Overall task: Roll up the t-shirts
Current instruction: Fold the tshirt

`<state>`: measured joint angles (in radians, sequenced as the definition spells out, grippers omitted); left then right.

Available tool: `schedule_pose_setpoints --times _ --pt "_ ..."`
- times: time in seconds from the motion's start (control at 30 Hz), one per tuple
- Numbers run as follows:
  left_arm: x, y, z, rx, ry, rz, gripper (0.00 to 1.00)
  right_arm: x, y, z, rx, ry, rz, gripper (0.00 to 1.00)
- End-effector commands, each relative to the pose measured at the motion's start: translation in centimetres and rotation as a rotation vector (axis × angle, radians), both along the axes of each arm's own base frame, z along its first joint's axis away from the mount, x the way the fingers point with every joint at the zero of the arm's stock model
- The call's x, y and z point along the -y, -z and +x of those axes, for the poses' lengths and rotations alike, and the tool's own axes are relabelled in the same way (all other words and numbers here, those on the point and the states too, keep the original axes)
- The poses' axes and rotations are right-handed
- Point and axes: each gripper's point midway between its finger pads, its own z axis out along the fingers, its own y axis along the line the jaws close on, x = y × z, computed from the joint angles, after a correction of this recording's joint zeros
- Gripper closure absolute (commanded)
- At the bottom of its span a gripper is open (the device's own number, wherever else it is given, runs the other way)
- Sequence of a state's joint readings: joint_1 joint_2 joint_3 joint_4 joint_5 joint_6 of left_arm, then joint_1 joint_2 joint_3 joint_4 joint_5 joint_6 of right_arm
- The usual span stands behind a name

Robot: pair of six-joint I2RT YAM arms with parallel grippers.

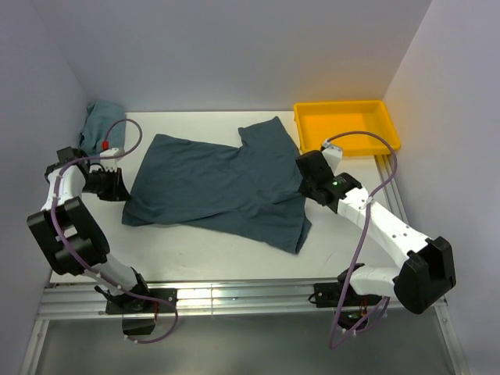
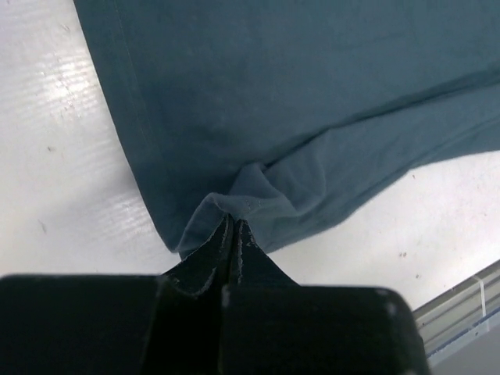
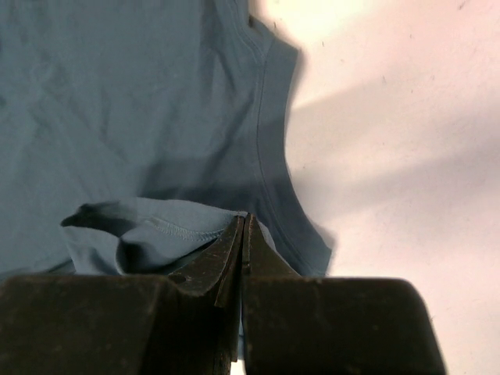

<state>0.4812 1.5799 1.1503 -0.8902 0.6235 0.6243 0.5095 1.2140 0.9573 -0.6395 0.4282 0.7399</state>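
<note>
At the near edge of the table [image 1: 195, 254] you have both arm bases bolted to the metal rail [image 1: 234, 297], with purple cables looping up along each arm.

Past them, the spread t-shirt [image 1: 219, 183] lies flat across the middle of the table, dark slate-blue and plain. Its nearest corner points toward the near right side.

Your left gripper [image 2: 234, 225] sits at the shirt's left edge. Its jaws are fully closed on a small pinch of fabric by the stitched hem, and the cloth puckers up into the fingertips. Bare table shows on either side of that pinch.

Your right gripper [image 3: 244, 223] sits at the shirt's right edge. Its jaws are also fully closed, clamping a lifted fold of the same shirt next to a stitched, curved border.

Farther back, a flap of the shirt reaches toward the far edge and ends just beside the yellow tray [image 1: 346, 139], which sits in the far right corner. A crumpled t-shirt [image 1: 100, 123] of a similar blue is bunched in the far left corner against the wall.
</note>
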Motion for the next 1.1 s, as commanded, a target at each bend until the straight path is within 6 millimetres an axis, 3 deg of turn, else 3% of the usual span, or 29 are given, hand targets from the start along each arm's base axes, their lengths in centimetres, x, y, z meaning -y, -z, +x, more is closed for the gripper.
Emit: schedule_pose_setpoints --times 0.0,0.37,0.63,0.9,1.07 --pt "-0.6 -0.9 3.1 0.050 -0.034 0.031 1.00 0.3 -2.8 2.6 0.095 0.028 -0.024 1.00" --pt "-0.5 0.6 8.0 0.021 -0.106 0.046 1.00 0.0 -1.8 6.0 0.074 0.026 -0.147 1.00" --pt "-0.3 2.1 11.1 0.007 -0.156 0.066 1.00 1.2 -0.1 8.0 0.057 0.054 -0.189 1.00" --pt "1.0 3.0 13.9 0.012 -0.174 0.091 1.00 2.2 0.7 9.7 0.057 0.074 -0.208 1.00" --pt "0.7 3.4 15.3 0.014 -0.212 0.098 1.00 2.3 1.0 10.7 0.054 0.074 -0.203 1.00"
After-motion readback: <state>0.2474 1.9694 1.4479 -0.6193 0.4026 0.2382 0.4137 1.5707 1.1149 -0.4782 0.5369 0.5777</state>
